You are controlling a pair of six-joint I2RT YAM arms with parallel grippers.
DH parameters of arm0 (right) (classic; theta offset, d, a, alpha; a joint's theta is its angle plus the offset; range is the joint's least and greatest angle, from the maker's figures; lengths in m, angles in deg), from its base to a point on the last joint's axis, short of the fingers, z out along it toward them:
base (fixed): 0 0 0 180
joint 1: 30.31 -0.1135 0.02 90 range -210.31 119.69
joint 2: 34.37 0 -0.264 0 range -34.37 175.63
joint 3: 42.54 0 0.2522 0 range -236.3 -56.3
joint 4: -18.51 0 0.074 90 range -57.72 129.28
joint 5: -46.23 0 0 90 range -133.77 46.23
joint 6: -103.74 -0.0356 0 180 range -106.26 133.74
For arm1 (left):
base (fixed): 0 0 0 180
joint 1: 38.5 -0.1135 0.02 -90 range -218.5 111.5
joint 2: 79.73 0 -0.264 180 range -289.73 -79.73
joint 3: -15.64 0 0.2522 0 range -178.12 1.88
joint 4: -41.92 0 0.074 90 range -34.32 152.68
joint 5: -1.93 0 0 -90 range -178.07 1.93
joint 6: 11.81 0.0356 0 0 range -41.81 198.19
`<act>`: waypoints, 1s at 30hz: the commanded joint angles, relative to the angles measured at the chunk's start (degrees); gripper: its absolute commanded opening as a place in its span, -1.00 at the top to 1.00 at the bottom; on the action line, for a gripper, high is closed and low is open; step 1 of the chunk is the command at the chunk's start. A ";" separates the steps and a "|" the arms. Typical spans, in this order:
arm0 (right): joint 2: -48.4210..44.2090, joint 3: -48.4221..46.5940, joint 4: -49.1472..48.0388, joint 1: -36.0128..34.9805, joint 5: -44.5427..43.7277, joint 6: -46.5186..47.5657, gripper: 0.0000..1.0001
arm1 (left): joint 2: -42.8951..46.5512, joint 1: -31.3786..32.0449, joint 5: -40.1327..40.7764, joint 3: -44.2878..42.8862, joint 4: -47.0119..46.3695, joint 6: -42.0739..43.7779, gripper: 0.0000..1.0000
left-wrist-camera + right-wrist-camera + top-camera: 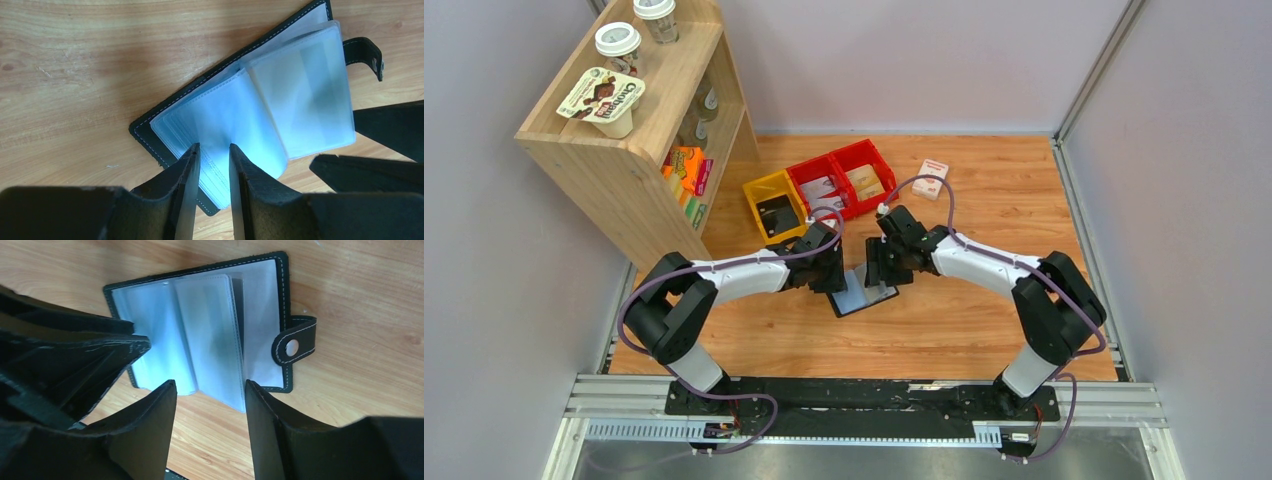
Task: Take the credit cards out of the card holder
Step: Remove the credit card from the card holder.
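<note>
**Card holder lies open between both grippers**

The card holder [854,303] lies open and flat on the wooden table [984,330], near the middle, just ahead of the two arms. Its black cover faces down and its stitched edge frames a fan of clear bluish sleeves [225,110]. In the right wrist view one sleeve stands up from the spine while the others lie to either side. The little black closing tab [295,342] sticks out from the holder's 3 o'clock edge in that view and curls back over it.

The left gripper [215,155] comes at the holder from its 10 o'clock side in the top view. Its jaws stand a narrow gap apart, with the stitched edges of the stacked sleeves showing between them. Whether the tips actually press on the plastic is hard to judge from this angle. The right gripper [210,390] comes in from the holder's 1 o'clock side. Its jaws are spread wide, and the lower corner of the raised sleeve reaches down into the space between them with its edge against the right-hand finger. The two grippers are close together over the holder, and each shows at the edge of the other's wrist view.

Farther out at 12 o'clock from the holder sit a yellow bin [759,195] and two red bins [809,172] in a row. A white-and-red box [932,178] lies at 1 o'clock, apart from the bins. A wooden shelf [614,170] stands at 10 o'clock, with lidded cups [617,42] on top.
</note>
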 commanded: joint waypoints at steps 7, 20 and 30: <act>-4.54 -0.87 -3.01 -0.03 2.47 1.51 -0.28 | -0.17 0.37 -1.29 0.12 -0.69 -1.21 0.30; -0.94 -3.42 -0.89 -0.03 -6.77 6.60 -0.36 | 0.18 0.37 -1.12 0.65 -0.96 -1.48 0.31; 6.09 -8.34 -0.99 -0.03 -5.26 11.09 -0.27 | 0.18 0.37 -0.50 0.39 0.01 -1.30 0.31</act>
